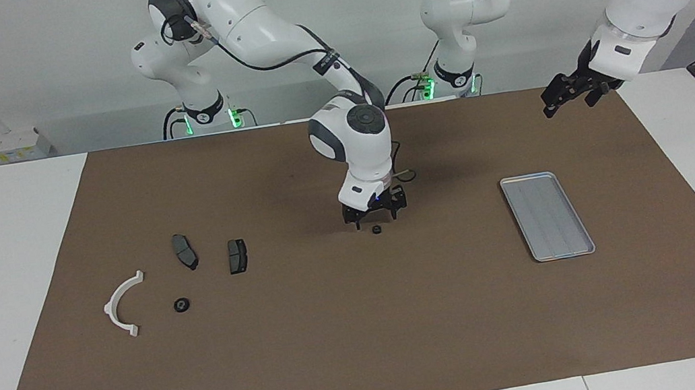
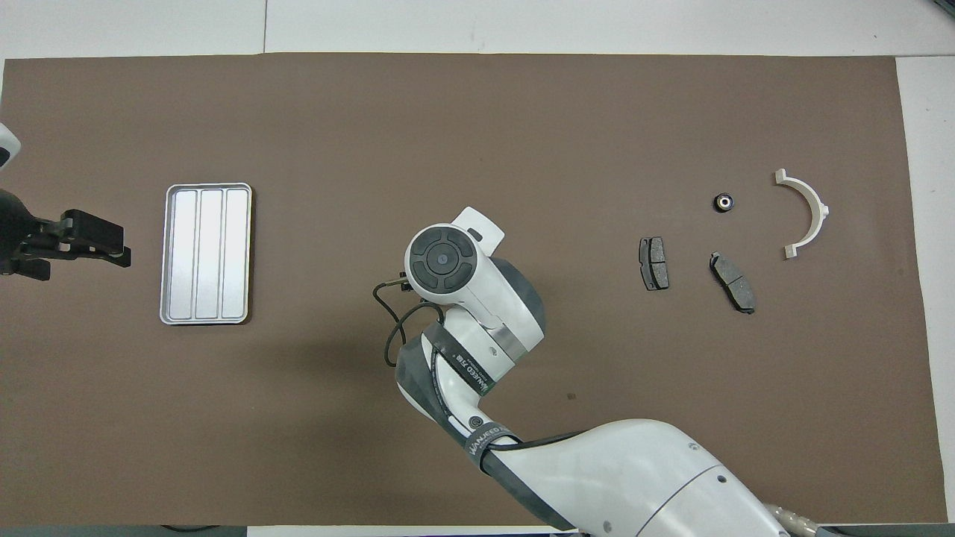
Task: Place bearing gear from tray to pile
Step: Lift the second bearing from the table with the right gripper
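two brake pads [image 1: 211, 253] nr bracket [image 1: 123, 304]

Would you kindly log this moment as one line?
right gripper: open, low over bearing gear on mat | left gripper: open, waiting beside tray | tray: empty | pile: untouched

A silver tray [image 2: 207, 253] lies at the middle left of the frame. A white arm [image 2: 477, 313] covers the centre. Two dark pads [image 2: 653, 262], a white bracket [image 2: 806, 212] and a small gear [image 2: 723, 201] lie at the right.
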